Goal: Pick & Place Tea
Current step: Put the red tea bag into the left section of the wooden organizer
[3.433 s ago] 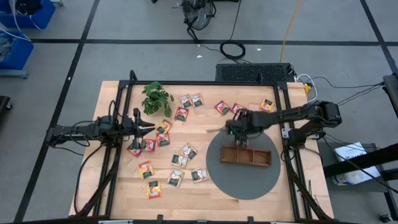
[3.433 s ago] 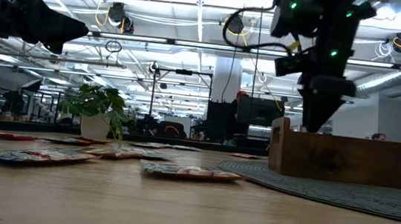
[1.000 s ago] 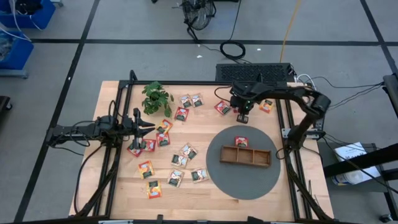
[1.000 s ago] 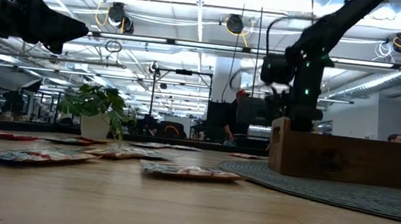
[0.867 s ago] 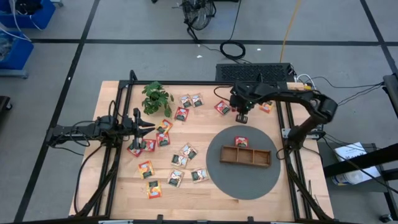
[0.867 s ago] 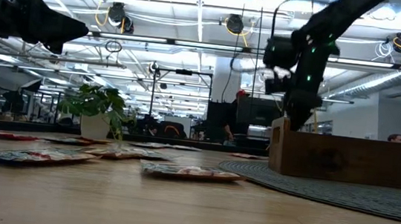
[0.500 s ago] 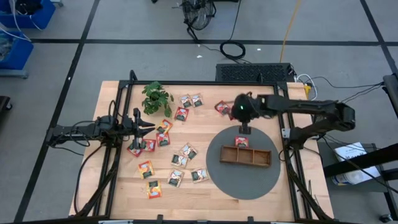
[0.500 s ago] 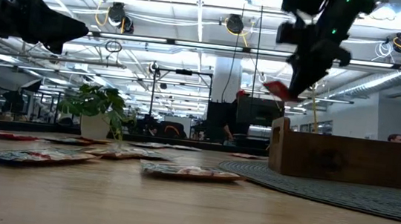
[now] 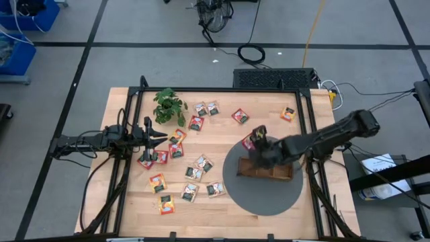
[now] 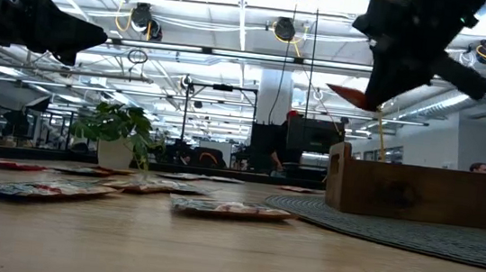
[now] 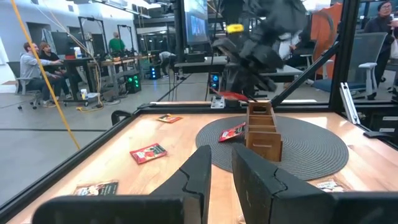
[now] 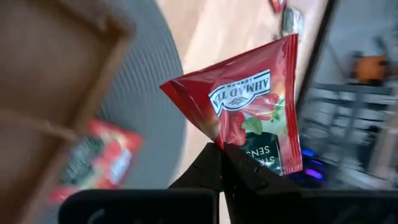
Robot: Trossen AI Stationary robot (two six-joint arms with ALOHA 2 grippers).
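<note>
Near the wooden tray's (image 9: 265,169) left end: right gripper (image 9: 258,136) pinching red sachet (image 12: 252,102) (corner-held), tray a little to the front. Left gripper (image 9: 153,134) parted, far left.

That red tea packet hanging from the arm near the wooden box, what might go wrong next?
The right end effector pinches the red sachet only by one corner, so it might swing or slip out. Another red sachet already lies on the grey mat beside the wooden tray, so a drop could likewise miss the compartments.
</note>
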